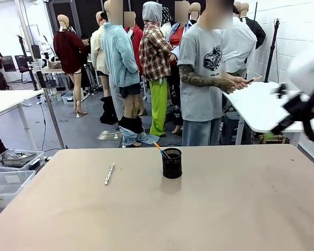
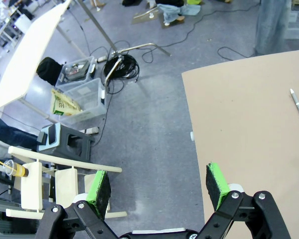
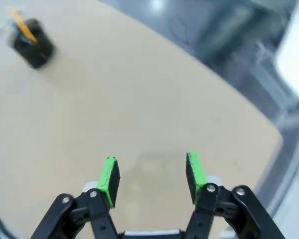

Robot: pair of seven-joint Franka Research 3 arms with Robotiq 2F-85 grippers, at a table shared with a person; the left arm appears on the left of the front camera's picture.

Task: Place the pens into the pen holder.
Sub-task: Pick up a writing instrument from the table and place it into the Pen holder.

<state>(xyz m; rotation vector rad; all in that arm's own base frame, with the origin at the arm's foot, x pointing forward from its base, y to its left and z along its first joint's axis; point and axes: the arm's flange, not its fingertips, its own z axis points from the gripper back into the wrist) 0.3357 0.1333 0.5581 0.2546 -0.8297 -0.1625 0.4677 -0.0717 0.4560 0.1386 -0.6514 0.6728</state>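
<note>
The right arm (image 1: 303,107) hangs raised and blurred at the right edge of the desk (image 1: 240,209). In its wrist view the right tool (image 3: 152,177) looks down on bare desk, its green pads partly spread with nothing between them. The pen holder (image 1: 171,163) stands near the middle of the desk, well apart from that tool, with an orange pencil (image 1: 159,149) leaning out of it. The left tool (image 2: 158,186) is held off the desk's left edge above the floor (image 2: 149,124), jaws wide and empty. The silver pen (image 1: 109,173) lies flat on the desk, left of the holder and well apart from both tools.
</note>
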